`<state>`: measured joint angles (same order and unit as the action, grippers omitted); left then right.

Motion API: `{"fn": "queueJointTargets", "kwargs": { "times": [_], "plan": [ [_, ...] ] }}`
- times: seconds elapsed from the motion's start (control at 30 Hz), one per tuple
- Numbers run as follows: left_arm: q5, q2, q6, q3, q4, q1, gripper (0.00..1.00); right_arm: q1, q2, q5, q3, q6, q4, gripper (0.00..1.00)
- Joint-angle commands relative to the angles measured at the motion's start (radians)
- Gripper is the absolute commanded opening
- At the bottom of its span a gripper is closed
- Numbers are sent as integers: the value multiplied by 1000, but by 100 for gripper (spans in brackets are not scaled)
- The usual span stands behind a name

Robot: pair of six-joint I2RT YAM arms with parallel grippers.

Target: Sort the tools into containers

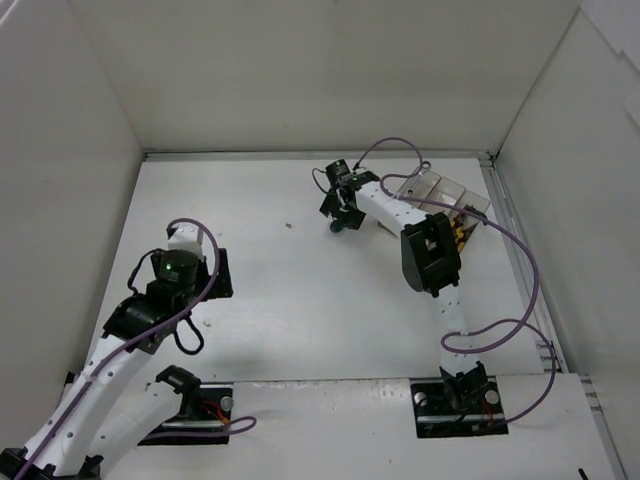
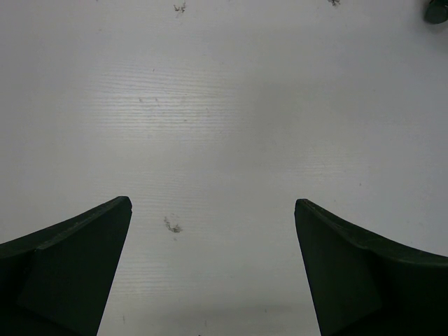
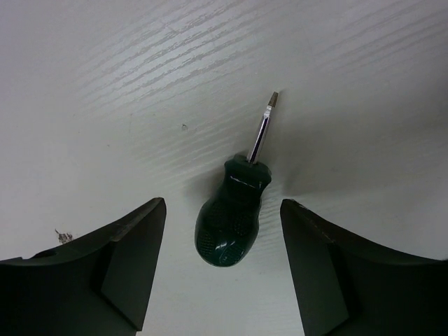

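A stubby green-handled screwdriver [image 3: 231, 222] lies flat on the white table, its silver shaft [image 3: 260, 133] pointing away. My right gripper [image 3: 222, 204] is open, one finger on each side of the handle and not touching it. In the top view the right gripper [image 1: 340, 208] is just above the screwdriver [image 1: 340, 226], left of the clear bins [image 1: 432, 187]. Yellow plier handles [image 1: 460, 232] show in the bin nearest the arm, and the right arm hides part of the row. My left gripper [image 2: 212, 203] is open and empty over bare table at the near left [image 1: 218, 272].
White walls close in the table on the left, back and right. The bins stand against the right wall. A dark rounded thing [image 2: 435, 10] shows at the top right corner of the left wrist view. Small dark specks [image 2: 172, 225] mark the tabletop.
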<state>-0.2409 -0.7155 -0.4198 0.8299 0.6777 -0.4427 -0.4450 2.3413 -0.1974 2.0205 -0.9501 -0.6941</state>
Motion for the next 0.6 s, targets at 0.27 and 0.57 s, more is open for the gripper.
{"fn": "queueJointTargets", "kwargs": {
  "times": [0.27,0.57],
  "plan": [
    [-8,1,6,25,-38,7,100,2,-10,-56,-12,-18,7,32],
    [-6,5,7,21,-40,7,100,-11,-20,-59,-9,42,-1,0]
  ]
}}
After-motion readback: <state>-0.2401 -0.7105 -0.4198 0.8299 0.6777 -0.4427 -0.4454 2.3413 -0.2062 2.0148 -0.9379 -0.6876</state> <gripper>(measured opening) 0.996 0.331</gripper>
